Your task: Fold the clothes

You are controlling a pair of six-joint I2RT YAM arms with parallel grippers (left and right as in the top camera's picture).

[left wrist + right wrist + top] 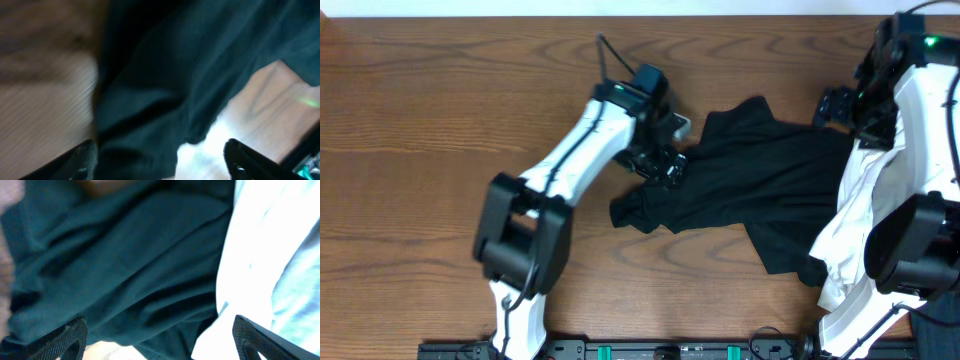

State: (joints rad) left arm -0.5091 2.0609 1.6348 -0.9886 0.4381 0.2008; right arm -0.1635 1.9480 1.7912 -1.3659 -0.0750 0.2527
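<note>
Sprawling black shirt [760,180], brown wood-grain table [420,100]

The black shirt [770,175] lies rumpled and unevenly spread on the table [440,100], right of centre.

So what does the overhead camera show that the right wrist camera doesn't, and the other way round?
Only the overhead view shows the whole scene: the wooden table, the left arm, the right arm, and the black shirt lying crumpled in full, with the left gripper at its left edge. Only the right wrist view shows the right gripper close up, fingers wide apart, shirt folds between them. Both show the black shirt with white fabric beside it.
</note>
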